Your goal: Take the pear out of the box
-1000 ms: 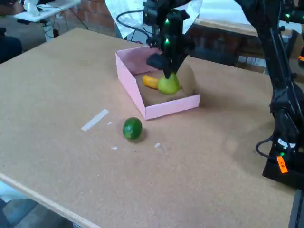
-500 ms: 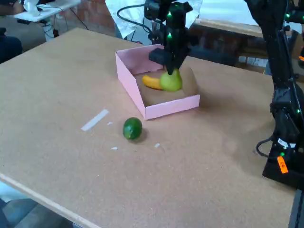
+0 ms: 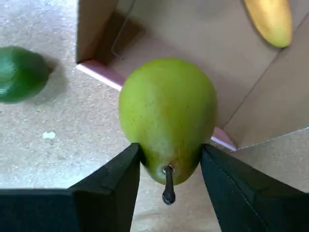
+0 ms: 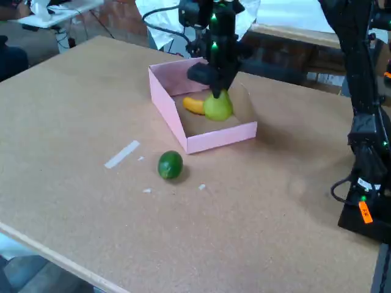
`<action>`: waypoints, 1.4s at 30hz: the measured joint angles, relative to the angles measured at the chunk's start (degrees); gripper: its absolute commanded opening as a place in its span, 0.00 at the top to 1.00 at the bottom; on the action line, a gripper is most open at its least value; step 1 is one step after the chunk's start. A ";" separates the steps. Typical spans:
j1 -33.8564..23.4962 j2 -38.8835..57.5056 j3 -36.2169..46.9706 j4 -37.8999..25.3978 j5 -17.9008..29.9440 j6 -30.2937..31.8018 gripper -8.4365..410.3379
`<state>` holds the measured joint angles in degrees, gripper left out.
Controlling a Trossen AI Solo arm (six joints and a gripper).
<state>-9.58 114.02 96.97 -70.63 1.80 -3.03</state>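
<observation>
Since half a second ago the pear [image 4: 218, 107] has risen slightly with the gripper [image 4: 215, 93] in the fixed view, hanging above the box [image 4: 166, 94] floor beside the banana [image 4: 193, 105], so the lift-out is under way. From the wrist view, the jaws clench the pear's narrow top, stem between them, its base over the pink rim; next it needs carrying clear of the wall toward the lime [image 3: 20, 73].

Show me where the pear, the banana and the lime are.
pear [image 3: 166, 113], wrist view, on its wide rounded body.
banana [image 3: 270, 20], wrist view, on its yellow end inside the box.
lime [image 4: 170, 165], fixed view, on its middle, on the table.
</observation>
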 measured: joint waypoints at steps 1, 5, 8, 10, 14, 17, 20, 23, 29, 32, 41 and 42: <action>0.33 0.00 0.00 -0.20 0.00 0.28 0.78; 1.38 -0.52 -0.50 -0.74 0.00 1.11 0.78; 1.77 -2.54 -3.34 0.55 0.00 1.46 0.78; 1.84 -4.87 -6.64 2.91 0.00 1.49 0.78; 1.81 -9.62 -13.44 6.21 0.00 1.66 0.78; 1.73 -12.09 -17.00 6.73 0.00 1.68 0.78; 1.70 -13.84 -19.45 7.10 -0.07 1.68 0.78; 1.77 -14.84 -21.22 7.23 -1.44 1.73 0.78; 3.32 -15.91 -23.82 8.07 -2.71 2.80 0.78; 4.37 -16.17 -24.72 8.00 -2.78 3.30 0.78; 7.93 -16.61 -26.84 7.98 -2.84 5.64 0.78; 8.28 -16.65 -27.04 7.93 -2.84 5.92 0.78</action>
<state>-1.30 97.36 69.93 -62.70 -1.04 2.90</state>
